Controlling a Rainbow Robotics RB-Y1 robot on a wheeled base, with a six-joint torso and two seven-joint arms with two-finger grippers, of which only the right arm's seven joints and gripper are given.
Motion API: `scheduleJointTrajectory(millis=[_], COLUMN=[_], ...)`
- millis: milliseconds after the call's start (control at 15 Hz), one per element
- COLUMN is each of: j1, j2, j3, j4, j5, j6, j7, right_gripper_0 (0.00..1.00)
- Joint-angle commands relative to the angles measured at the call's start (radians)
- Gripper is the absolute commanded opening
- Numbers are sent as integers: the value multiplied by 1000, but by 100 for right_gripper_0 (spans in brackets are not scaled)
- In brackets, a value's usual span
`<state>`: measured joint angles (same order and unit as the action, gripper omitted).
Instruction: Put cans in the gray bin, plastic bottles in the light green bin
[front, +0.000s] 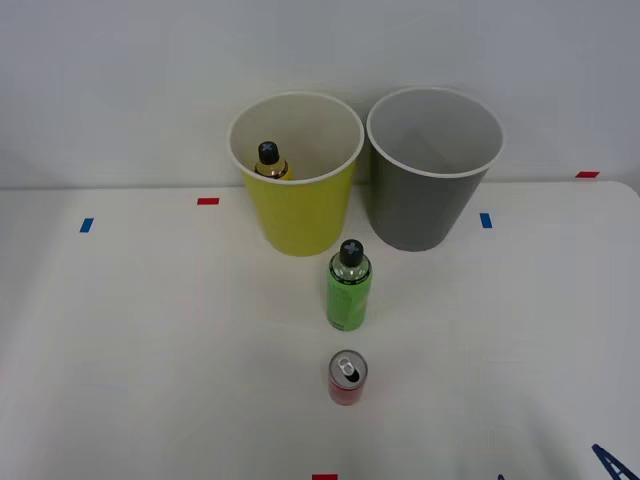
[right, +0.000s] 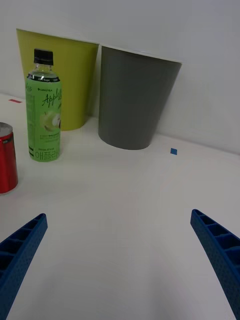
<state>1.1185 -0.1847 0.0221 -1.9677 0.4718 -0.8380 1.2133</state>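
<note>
Hovering low over the white worktop (right: 130, 210), the right gripper (right: 120, 255) has its jaws spread, holding nothing. Short red can (right: 7, 157) and tall green plastic bottle (right: 44, 107) stand close together ahead and off to one side; reaching for one could topple the other.

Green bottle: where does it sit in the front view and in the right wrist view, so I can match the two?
Front view: the green bottle stands upright mid-table, before the light green bin, with the red can nearer the robot.
Right wrist view: the green bottle stands upright beside the red can, in front of the light green bin.
Shared landmark: the gray bin next to the light green bin.
</note>
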Motion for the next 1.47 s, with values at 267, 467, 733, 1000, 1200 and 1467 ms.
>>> scheduleJointTrajectory(millis=[267,467,733,1000,1200,1467], j1=[0,0,0,0,0,0], j2=[-6,-6,-6,-6,-6,-6], j3=[-5,-5,-5,-5,-5,-5], j4=[-5,-5,-5,-5,-5,-5], j5=[-2,-2,-2,-2,-2,-2], j6=[0,0,0,0,0,0], j7=[5,5,5,5,5,5], right_gripper_0=[100,100,100,100,100,100])
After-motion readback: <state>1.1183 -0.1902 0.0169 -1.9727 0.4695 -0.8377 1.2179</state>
